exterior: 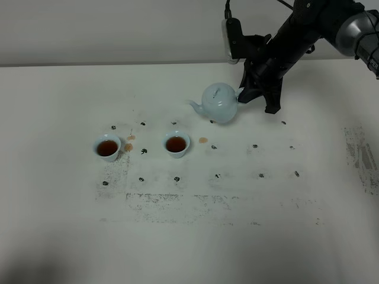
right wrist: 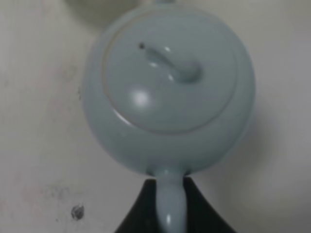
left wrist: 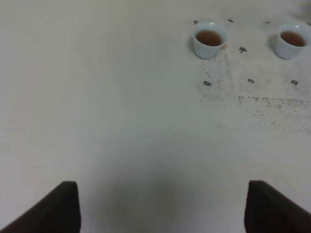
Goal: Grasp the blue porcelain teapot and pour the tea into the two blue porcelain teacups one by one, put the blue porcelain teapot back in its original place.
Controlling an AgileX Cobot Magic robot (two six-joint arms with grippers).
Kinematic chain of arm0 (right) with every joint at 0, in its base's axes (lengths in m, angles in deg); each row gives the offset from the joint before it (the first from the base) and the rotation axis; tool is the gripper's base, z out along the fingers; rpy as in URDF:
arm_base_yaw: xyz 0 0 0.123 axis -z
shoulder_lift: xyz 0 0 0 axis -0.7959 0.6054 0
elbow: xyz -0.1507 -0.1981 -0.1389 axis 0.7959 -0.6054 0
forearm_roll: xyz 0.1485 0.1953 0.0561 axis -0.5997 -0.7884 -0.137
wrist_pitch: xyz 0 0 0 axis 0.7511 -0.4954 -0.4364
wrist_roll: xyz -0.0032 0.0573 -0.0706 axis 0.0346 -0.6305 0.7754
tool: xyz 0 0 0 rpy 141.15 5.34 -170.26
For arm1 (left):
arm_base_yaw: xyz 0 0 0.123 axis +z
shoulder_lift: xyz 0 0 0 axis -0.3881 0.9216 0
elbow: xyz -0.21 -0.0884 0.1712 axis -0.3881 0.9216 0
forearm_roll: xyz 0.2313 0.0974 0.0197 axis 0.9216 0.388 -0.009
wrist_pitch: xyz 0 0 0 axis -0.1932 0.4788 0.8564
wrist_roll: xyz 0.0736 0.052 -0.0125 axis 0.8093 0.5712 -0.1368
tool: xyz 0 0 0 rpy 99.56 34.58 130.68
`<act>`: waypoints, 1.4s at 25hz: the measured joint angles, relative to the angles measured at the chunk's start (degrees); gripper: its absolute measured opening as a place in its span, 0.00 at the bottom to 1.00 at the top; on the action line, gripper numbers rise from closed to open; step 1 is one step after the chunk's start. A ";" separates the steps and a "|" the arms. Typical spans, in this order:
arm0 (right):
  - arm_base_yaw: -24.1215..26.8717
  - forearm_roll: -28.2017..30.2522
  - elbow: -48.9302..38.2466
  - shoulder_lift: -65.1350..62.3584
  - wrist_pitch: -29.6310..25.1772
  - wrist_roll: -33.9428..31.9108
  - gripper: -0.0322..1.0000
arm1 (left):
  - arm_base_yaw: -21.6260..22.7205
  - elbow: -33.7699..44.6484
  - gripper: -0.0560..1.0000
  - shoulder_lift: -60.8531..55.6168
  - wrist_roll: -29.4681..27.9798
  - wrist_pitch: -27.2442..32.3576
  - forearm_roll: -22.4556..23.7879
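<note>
Since the round, glossy pale blue porcelain teapot point(exterior: 219, 103) looks slippery and fragile, the right end effector point(exterior: 241, 94) grips its loop handle point(right wrist: 169, 204).

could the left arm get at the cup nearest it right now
Probably yes. The left tool is open and empty, and its wrist view shows only bare table between it and the nearer teacup. The right tool is off at the teapot, away from that path.
</note>
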 joint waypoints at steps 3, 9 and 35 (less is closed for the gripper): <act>0.00 -0.41 0.00 -1.82 -0.06 0.00 0.06 | 0.00 0.00 0.68 0.00 0.00 0.00 0.00; -0.25 -1.94 0.00 -3.06 -0.07 0.00 0.06 | 0.00 0.00 0.68 0.00 0.00 0.00 0.00; -0.37 -10.78 0.00 1.37 5.01 2.49 0.06 | 0.00 0.00 0.68 0.00 0.00 0.00 0.00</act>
